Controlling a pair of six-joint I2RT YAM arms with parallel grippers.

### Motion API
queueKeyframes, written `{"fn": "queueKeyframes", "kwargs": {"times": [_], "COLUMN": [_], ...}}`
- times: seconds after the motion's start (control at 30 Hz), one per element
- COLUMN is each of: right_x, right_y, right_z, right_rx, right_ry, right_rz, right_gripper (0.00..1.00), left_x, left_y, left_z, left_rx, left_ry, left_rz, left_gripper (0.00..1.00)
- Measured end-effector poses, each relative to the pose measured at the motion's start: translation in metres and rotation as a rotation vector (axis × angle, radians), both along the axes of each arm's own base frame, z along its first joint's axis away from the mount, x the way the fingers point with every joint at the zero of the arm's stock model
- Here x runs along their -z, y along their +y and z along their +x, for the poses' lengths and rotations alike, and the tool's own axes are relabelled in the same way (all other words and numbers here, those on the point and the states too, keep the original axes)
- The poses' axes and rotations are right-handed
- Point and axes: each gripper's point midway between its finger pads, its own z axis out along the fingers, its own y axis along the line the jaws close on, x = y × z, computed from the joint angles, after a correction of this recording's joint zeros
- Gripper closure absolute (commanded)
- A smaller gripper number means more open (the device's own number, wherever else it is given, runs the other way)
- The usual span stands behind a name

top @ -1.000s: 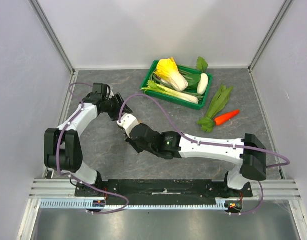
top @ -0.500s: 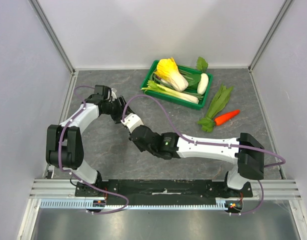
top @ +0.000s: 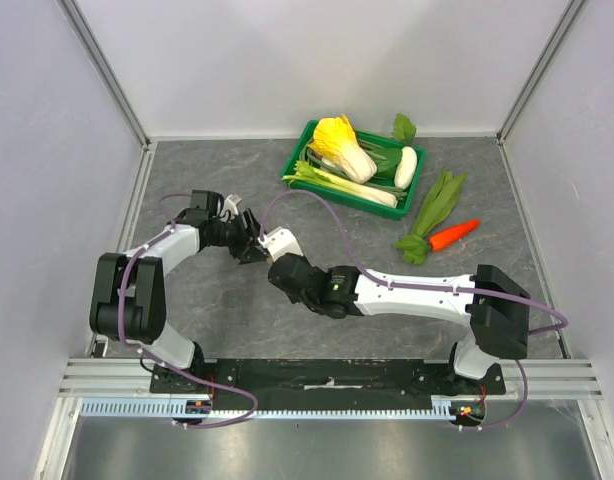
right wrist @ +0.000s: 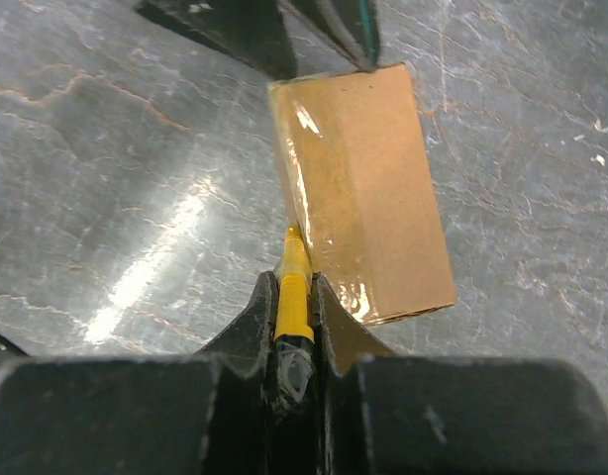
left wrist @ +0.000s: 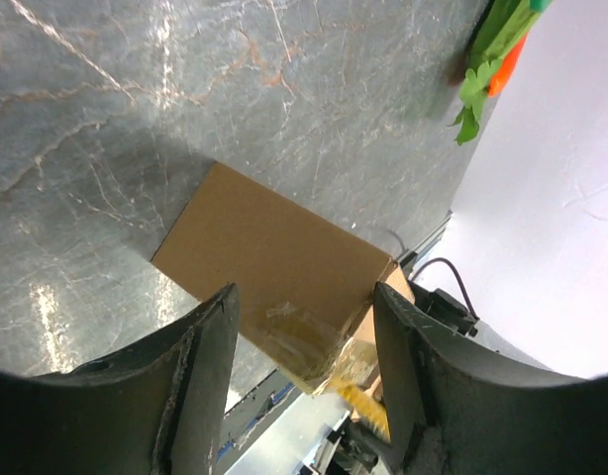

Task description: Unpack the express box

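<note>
- Gray marbled tabletop (top: 217, 310) fills the floor of a white-walled booth, with both arm bases bolted along its near edge.
- From the near right corner, the right arm lies long across the tabletop toward the left of centre. The left arm bends in from the near left to meet it.
- Right tool (right wrist: 292, 284): its two fingers are pressed together on a slim yellow stick (right wrist: 294, 252), which juts forward from between them.
- The stick's tip rests against the express box (right wrist: 358, 188), at the long top edge where shiny clear tape (right wrist: 304, 168) runs.
- The express box is a plain brown carton held up above the tabletop left of centre, lid down. In the overhead view the two tools cover it.
- Left tool (left wrist: 304, 297): its fingers stand apart at the far end of the box, which shows in the gap between them. Whether they press on the cardboard cannot be told.
- Well to the right lie an orange carrot (top: 453, 235) and, just beside it, a leafy green bunch (top: 432, 205).
- Farthest back, a green crate (top: 295, 155) holds a yellow-leafed cabbage (top: 342, 148), a leek (top: 347, 185) and a white radish (top: 405, 167).
</note>
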Motion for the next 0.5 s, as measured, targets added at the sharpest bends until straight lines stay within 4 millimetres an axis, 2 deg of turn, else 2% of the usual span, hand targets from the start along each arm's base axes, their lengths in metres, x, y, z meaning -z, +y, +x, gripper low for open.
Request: {"fn": "queueKeyframes", "kwargs": {"times": [0.2,0.5], "right_x": [0.011,0.0], "right_y": [-0.029,-0.066], "right_z": [0.008,0.018], "right_rx": [0.086,0.191], "right_ry": [0.01,-0.012], "right_rz": [-0.028,-0.007], "right_gripper": [1.0,1.0], "left_x": [-0.003,-0.006], "left_y": [-0.002,-0.005], "left_z": [-0.015,-0.025], "left_rx": [0.012,0.018], "left_ry": [-0.005,-0.01], "left_rz": [-0.035,-0.063], "left_gripper": [0.4,0.41]}}
